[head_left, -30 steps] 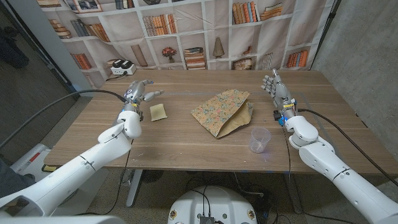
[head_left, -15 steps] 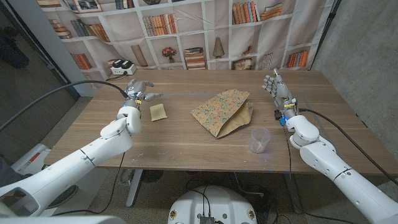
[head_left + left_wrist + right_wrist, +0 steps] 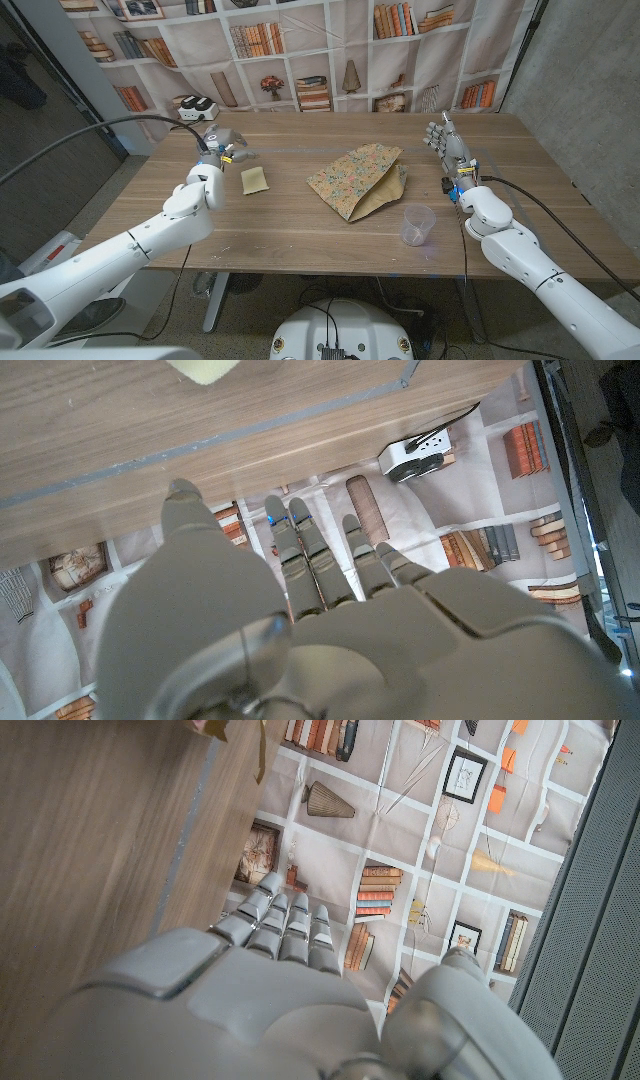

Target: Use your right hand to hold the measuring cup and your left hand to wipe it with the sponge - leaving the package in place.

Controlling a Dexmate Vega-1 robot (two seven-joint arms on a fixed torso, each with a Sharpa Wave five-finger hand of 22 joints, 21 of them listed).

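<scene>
Wooden worktop (image 3: 300, 250) before a printed bookshelf backdrop (image 3: 300, 50). Left robot hand (image 3: 222, 143): above the worktop, fingers loosely apart, holding nothing; sponge (image 3: 256, 179) lies just beside it, toward the worktop's middle, untouched. Right robot hand (image 3: 446, 143): upright, fingers extended and apart, holding nothing; measuring cup (image 3: 417, 225) stands well apart from it, nearer the robot. Package (image 3: 358, 180): flat floral-printed paper bag, between the two robot hands, near the cup but not touching it. Progress, judged: nothing done; cup ungrasped, sponge unlifted, wiping all still ahead. Cup: small, clear plastic, upright, open-topped, apparently empty. Sponge: pale yellow, rectangular, flat.
</scene>
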